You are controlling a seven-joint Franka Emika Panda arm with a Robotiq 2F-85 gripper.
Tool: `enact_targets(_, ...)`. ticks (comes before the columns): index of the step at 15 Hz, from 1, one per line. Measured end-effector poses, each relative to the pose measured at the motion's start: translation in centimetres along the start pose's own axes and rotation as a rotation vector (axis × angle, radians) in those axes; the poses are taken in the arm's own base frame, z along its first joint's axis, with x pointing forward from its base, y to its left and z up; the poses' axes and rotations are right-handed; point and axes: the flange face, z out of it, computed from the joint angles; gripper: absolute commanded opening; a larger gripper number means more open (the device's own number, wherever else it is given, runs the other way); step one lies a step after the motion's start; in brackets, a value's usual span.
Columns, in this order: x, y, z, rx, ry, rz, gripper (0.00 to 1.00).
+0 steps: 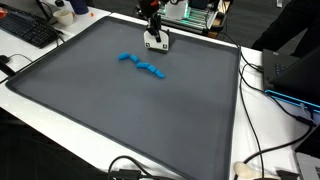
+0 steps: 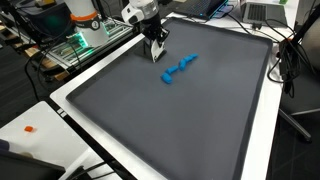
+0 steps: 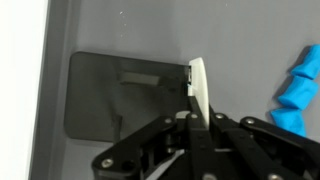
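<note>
A white table is carrying a broad grey mat, which is giving everything a flat, plain ground to stand out against. The claw is hanging straight down near the mat's edge on the arm's side. Just beside it, but apart, a crooked row of blue blocks is lying flat on the mat, and is also showing at the right margin of the wrist view. The jaws are pinching narrow on a thin white piece by its flat faces, it seems, so it is standing on edge and cannot swivel. It is sitting low over the mat – whether touching or just above, I cannot tell
</note>
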Motion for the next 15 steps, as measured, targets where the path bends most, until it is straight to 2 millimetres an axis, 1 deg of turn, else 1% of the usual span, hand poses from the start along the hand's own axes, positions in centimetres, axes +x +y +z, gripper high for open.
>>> enact_targets(14,-0.31,-0.06,0.13,0.015,0.016,0.022,0.01)
enact_targets(15,-0.31,-0.06,0.13,0.015,0.015,0.023,0.29)
